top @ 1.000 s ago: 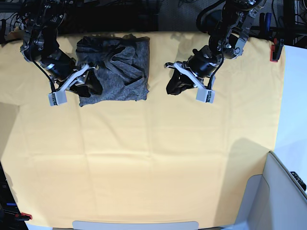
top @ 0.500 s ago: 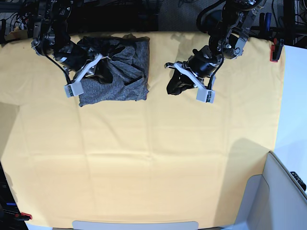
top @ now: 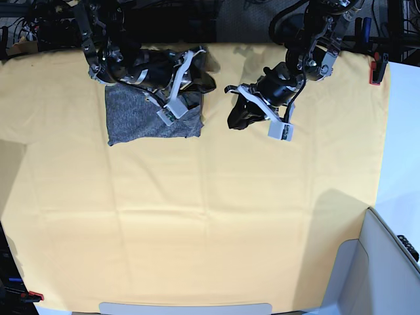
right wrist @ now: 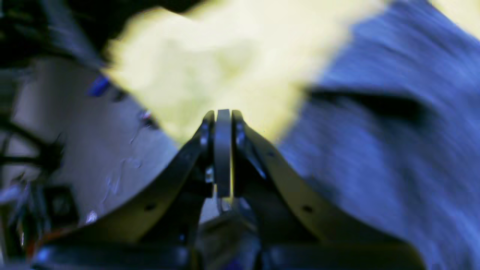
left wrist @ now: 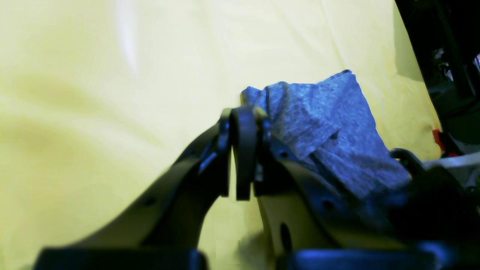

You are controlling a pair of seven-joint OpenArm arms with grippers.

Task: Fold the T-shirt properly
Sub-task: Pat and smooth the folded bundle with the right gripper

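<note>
Overhead, the grey T-shirt (top: pixel 141 118) lies as a folded bundle at the far left of the yellow-clothed bench (top: pixel 210 223). Both jaws closed, empty — right gripper (top: pixel 172 108) over the shirt, left gripper (top: pixel 279 128) beside it. Pressing wrinkles flat looks wise; a red clamp (top: pixel 375 71) stands clear.

The yellow table cloth (top: pixel 197 210) carries the folded grey T-shirt (top: pixel 134 118).
</note>
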